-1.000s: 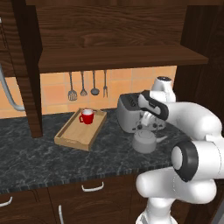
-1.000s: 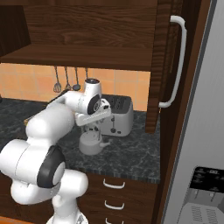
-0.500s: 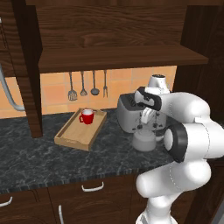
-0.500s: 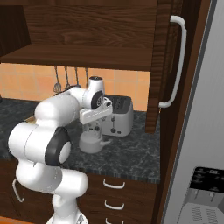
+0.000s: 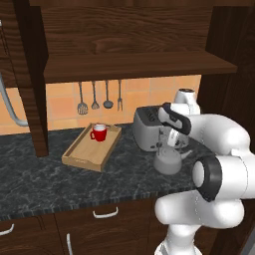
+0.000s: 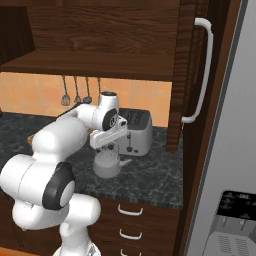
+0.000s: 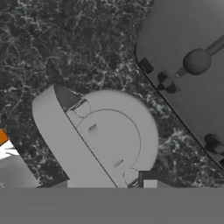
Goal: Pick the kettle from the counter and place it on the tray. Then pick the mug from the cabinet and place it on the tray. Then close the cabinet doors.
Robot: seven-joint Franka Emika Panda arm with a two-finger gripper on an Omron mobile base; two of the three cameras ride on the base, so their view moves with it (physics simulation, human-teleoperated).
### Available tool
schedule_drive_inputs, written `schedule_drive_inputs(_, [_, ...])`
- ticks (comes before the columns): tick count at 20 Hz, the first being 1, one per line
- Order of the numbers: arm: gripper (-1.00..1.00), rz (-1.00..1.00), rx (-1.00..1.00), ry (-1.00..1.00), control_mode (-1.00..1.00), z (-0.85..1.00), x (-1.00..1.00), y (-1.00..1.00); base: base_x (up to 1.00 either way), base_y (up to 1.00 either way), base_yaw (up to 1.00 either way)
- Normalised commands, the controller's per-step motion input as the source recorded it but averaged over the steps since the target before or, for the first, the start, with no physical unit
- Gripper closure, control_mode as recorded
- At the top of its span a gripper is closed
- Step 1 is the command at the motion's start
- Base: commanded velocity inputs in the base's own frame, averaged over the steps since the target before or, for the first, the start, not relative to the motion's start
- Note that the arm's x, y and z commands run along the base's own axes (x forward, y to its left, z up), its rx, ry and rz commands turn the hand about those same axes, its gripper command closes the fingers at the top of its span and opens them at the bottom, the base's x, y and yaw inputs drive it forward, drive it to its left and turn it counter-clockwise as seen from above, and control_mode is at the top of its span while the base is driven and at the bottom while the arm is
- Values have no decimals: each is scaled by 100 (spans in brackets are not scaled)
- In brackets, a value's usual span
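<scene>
The squat grey kettle (image 5: pixel 168 163) (image 6: pixel 107 165) stands on the dark speckled counter (image 5: pixel 45 174) in front of the toaster. My gripper (image 5: pixel 166 145) (image 6: pixel 111 148) hangs just above it, pointing down. In the hand view the kettle's lid (image 7: pixel 111 140) lies right below and its handle band (image 7: pixel 61 131) runs diagonally across it. The gripper (image 7: pixel 114 183) is open astride the handle, with one fingertip (image 7: pixel 149 178) showing beside it. The red mug (image 5: pixel 98 133) stands in the light-wood tray (image 5: pixel 79 155), well to the left. The cabinet (image 5: pixel 134 64) stands open.
A boxy silver toaster (image 5: pixel 148 127) (image 6: pixel 135 131) (image 7: pixel 192 65) sits close behind the kettle. Utensils (image 5: pixel 94 97) hang on the tiled wall. An open cabinet door with a silver bar handle (image 6: pixel 200 70) juts out on the right, and another handle (image 5: pixel 9 107) at the left edge.
The arm's elbow and forearm have swung up and back down while the hand has stayed over the kettle, settling slightly lower. The kettle has shifted slightly to the right; mug and tray have not moved.
</scene>
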Motion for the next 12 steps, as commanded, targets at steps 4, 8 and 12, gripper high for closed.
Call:
schedule_drive_inputs(4, [100, 10, -2, -2, -100, 11, -13, 22, 0, 0, 0])
schedule_drive_inputs(8, [100, 14, -9, 0, -100, 62, -4, 71, 0, 0, 0])
schedule_drive_inputs(12, [100, 10, -7, 0, -100, 59, 0, 100, 0, 0, 0])
